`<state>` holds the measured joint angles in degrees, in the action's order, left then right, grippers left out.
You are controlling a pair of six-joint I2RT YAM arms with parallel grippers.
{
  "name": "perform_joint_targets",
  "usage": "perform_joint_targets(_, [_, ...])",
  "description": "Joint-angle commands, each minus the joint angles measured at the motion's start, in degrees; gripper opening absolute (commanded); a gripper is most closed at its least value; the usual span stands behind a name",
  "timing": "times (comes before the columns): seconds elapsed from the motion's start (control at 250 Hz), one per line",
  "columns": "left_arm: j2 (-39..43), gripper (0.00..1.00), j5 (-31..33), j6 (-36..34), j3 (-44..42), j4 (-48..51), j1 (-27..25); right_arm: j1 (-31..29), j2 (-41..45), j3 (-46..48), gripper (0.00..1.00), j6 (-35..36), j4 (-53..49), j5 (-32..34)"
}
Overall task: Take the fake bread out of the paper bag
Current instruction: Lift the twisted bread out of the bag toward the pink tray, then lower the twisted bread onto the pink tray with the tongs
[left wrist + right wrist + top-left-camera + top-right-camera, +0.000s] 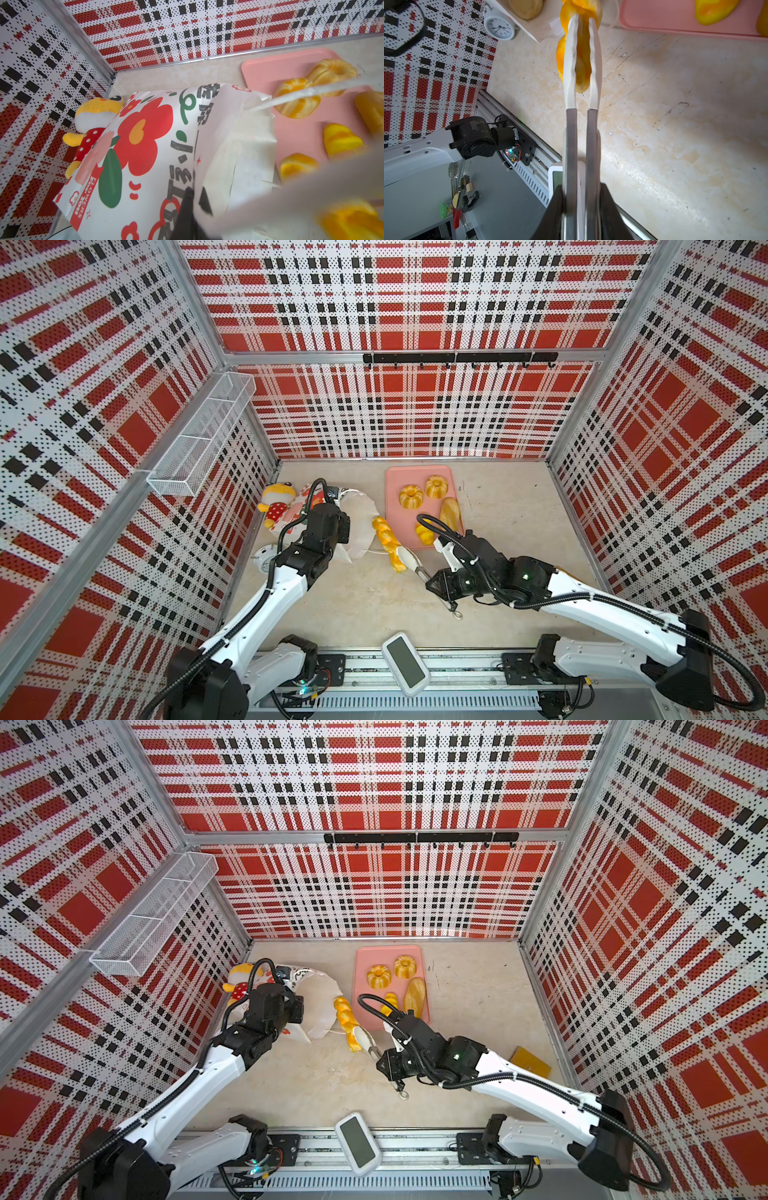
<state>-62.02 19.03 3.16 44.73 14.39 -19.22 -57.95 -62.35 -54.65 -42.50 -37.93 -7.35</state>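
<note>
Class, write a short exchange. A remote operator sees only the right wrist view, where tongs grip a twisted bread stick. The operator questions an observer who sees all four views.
Operator: What is the left arm doing? I can't see its gripper.
Observer: In the left wrist view the left gripper is shut on the white side of the paper bag.
Operator: How much bread is on the tray? I see only one edge of it.
Observer: In a top view four pieces lie on the pink tray: two ring cakes, a long loaf and a yellow roll.
</note>
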Motion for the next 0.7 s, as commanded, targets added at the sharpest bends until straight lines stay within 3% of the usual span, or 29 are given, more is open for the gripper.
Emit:
perform_joint_targets(0.0, [0.7,0.0,-3.3,2.1,-0.8,-1.4,0.2,0.1,4.1,-3.2,0.0,0.8,-3.3,4.0])
perform_joint_targets(0.164, [5.9,0.0,-5.9,3.7,-4.9,-0.2,0.2,4.5,6.4,-8.2,0.0,3.1,-8.2,4.4])
perform_joint_targets(0.34, [12.6,0.0,-8.5,4.6,-7.1,3.9,-2.2,7.0,2.4,-13.8,0.0,3.8,-9.1,7.3])
perform_joint_targets(0.692, [21.1,0.0,-8.9,5.6,-7.6,12.7,-7.3,12.6,-16.3,-16.4,0.0,2.2,7.7,5.0])
